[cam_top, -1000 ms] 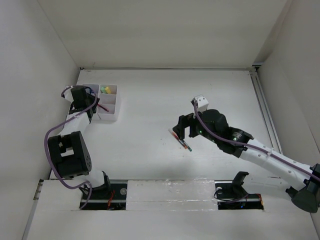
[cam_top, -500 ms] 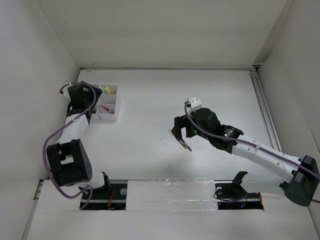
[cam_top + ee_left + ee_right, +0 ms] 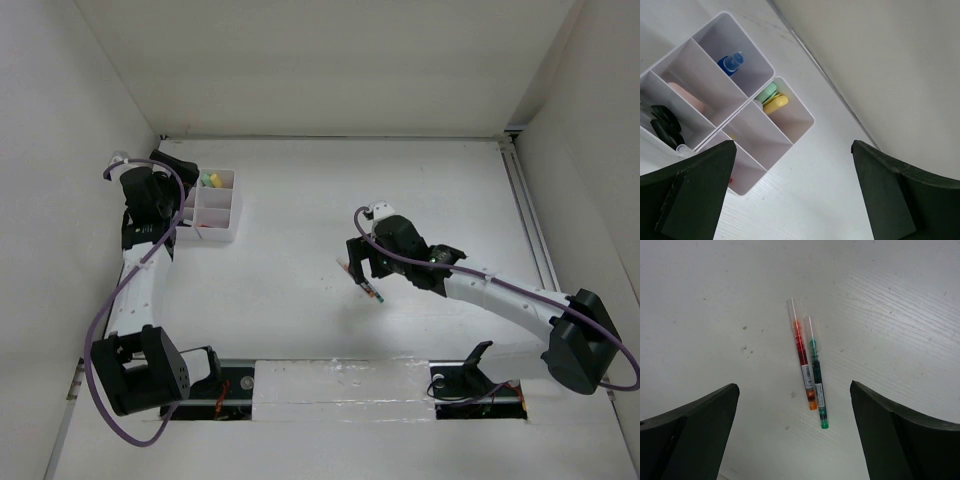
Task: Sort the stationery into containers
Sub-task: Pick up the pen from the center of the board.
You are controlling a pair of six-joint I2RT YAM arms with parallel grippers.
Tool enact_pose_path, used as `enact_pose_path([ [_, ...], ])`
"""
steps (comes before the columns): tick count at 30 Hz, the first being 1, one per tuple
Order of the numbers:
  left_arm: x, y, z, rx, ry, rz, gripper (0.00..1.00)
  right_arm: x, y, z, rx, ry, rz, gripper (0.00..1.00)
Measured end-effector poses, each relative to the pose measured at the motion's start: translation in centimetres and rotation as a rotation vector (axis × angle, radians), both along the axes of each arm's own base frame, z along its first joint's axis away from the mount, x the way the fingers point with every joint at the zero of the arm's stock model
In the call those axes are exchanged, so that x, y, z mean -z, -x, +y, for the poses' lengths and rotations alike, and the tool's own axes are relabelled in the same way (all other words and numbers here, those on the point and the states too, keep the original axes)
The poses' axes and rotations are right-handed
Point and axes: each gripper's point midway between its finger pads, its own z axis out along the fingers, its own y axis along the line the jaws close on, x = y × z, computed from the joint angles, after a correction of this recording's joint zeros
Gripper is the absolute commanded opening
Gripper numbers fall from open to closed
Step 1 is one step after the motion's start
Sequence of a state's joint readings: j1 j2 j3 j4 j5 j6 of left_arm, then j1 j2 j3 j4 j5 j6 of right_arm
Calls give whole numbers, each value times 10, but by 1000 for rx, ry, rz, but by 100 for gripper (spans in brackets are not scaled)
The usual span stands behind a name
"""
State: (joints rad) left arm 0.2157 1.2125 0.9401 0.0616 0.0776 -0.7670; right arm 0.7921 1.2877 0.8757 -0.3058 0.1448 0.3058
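One red pen (image 3: 802,359), one green pen (image 3: 816,377); left end effector (image 3: 792,162), right end effector (image 3: 794,400) wide.

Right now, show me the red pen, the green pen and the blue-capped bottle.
red pen (image 3: 802,357), right wrist view, mid-barrel.
green pen (image 3: 816,372), right wrist view, mid-barrel.
blue-capped bottle (image 3: 730,64), left wrist view, on its blue cap.

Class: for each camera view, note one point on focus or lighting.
Top external: even, soft light, pens too small to resolve. Left wrist: organizer box sharp, end effector fingers dark, soft-edged. Right wrist: red pen and green pen crisp, fingers dark.
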Motion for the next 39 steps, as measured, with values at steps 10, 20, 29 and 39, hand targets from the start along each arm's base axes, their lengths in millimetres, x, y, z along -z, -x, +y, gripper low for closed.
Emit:
enact_pose_path([
  [10, -39, 8, -3, 32, -48, -11, 99, 17, 4, -6, 4, 26, 41, 90],
  [20, -45, 29, -19, 170, -131, 74, 99, 51, -4, -25, 71, 109, 122, 62],
  [29, -31, 68, -30, 237, -203, 92, 99, 74, -2, -28, 79, 166, 176, 51],
  [39, -26, 70, -38, 288, -197, 96, 99, 100, 1, -35, 97, 238, 242, 49],
])
